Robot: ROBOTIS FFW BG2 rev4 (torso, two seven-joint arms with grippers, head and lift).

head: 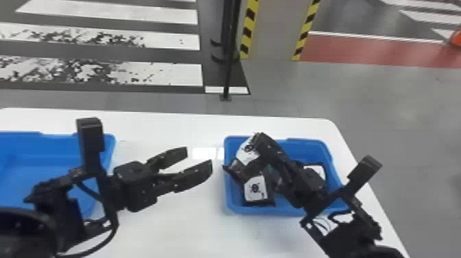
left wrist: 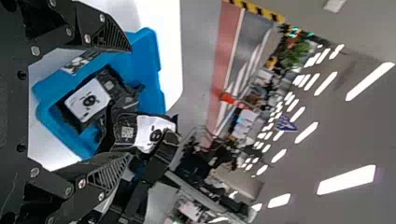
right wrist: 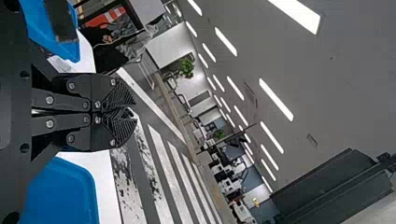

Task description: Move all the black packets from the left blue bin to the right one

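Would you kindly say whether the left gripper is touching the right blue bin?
Apart: the head view shows white table between left gripper and right bin.

White table (head: 192, 226), black pole (head: 229, 70)

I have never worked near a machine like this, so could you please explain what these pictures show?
It is a robot with two black arms, each ending in a two-fingered gripper. The head view looks down from its head; the two wrist views come from cameras on its arms, shown sideways.

On the white table stand the left blue bin and the right blue bin, which contains several black packets with white labels.

The left gripper is open between the bins, holding nothing. The right gripper is shut, over the right bin; I see nothing between its fingers.
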